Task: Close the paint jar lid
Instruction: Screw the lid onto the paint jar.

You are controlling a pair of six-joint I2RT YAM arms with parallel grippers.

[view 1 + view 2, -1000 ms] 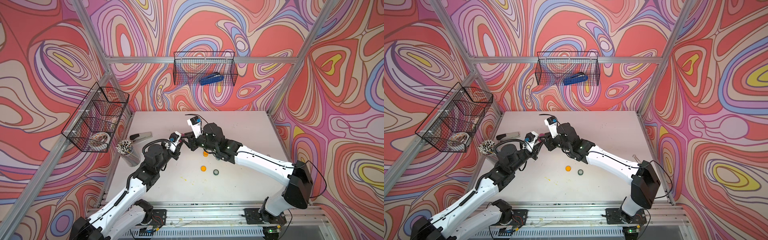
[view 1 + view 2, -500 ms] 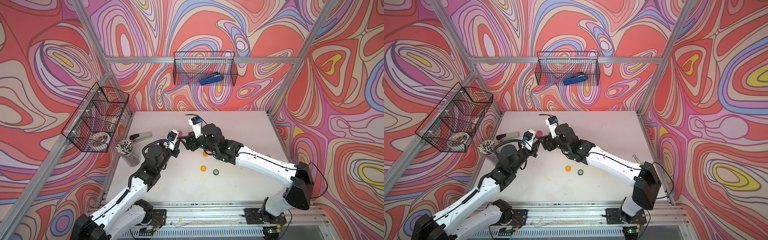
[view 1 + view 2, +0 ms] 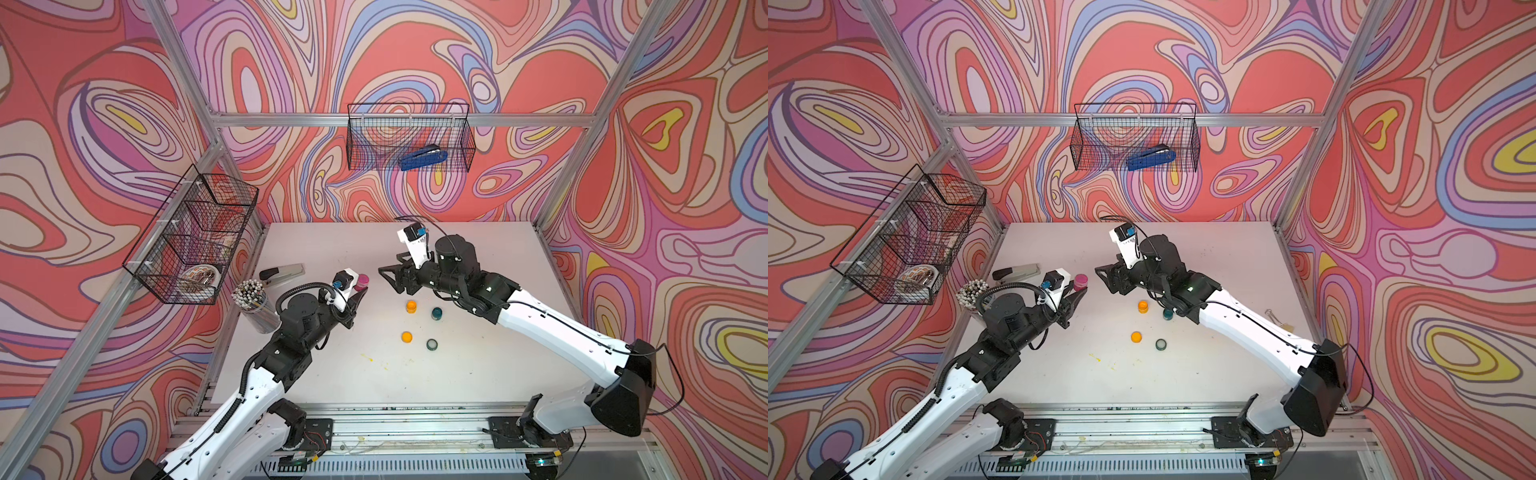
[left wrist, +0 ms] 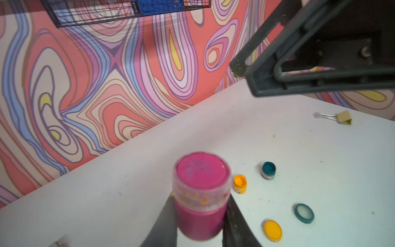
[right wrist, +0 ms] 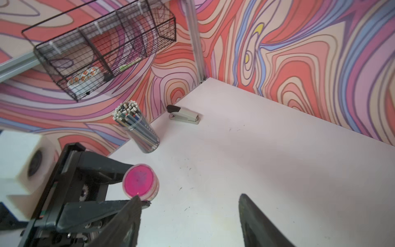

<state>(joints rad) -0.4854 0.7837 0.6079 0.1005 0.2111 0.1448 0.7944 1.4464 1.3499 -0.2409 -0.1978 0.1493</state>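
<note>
We log the left gripper (image 3: 1077, 296) clamped on the body of the pink paint jar (image 4: 199, 220), lid (image 4: 202, 171) seated on top, likely bracing it for twisting, while the right gripper (image 5: 189, 197), jaws spread and empty, hangs just apart at the jar's 3 o'clock in both top views.

Paint jar (image 4: 201, 218) magenta; its lid (image 4: 202, 169) clear, showing pink, with yellow flecks round the collar. On the white counter (image 3: 457, 374): orange jar (image 3: 411, 306), teal jar (image 3: 436, 313), orange lid (image 3: 407, 336), teal-rimmed lid (image 3: 432, 344). Walls (image 3: 415, 62) swirled coral, lilac, blue and yellow; blue stapler (image 3: 423, 158) in black wire basket (image 3: 357, 137).
</note>
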